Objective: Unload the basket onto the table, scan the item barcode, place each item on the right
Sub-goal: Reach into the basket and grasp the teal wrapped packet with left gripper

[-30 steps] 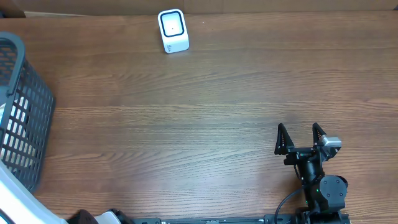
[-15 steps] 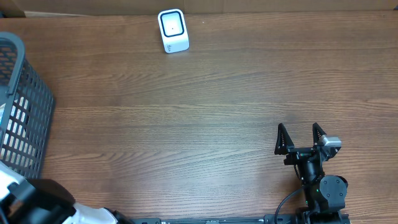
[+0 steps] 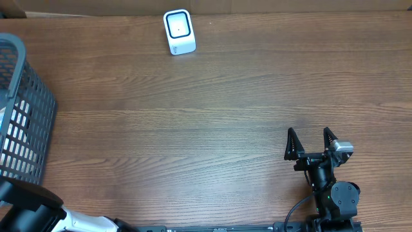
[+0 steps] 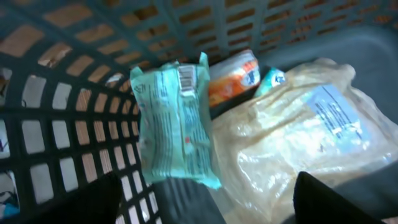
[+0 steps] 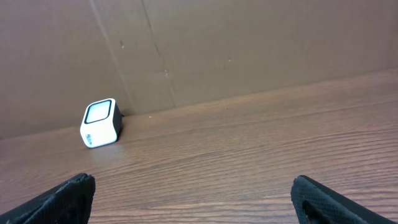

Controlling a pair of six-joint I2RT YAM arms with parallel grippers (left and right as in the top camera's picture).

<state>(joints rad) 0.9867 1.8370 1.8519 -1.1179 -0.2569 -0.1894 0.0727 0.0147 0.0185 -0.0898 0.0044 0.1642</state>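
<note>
Inside basket [image 4: 56,99], green packet [image 4: 177,127] rests against mesh wall, barcode showing, beside clear bag [image 4: 298,137]; left gripper [image 4: 208,186] fingers spread, empty. Right gripper [image 3: 309,134], well apart from basket, fingers wide.

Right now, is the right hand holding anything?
No, the right hand has its fingers spread with nothing between them, over the table and well away from the scanner.

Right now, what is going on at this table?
The left hand is open and empty over the contents of the dark mesh basket, just above a green packet that lies beside a pale bag. The right hand hangs open and empty over the table. The white scanner stands at the far edge; no item is near it yet.
</note>
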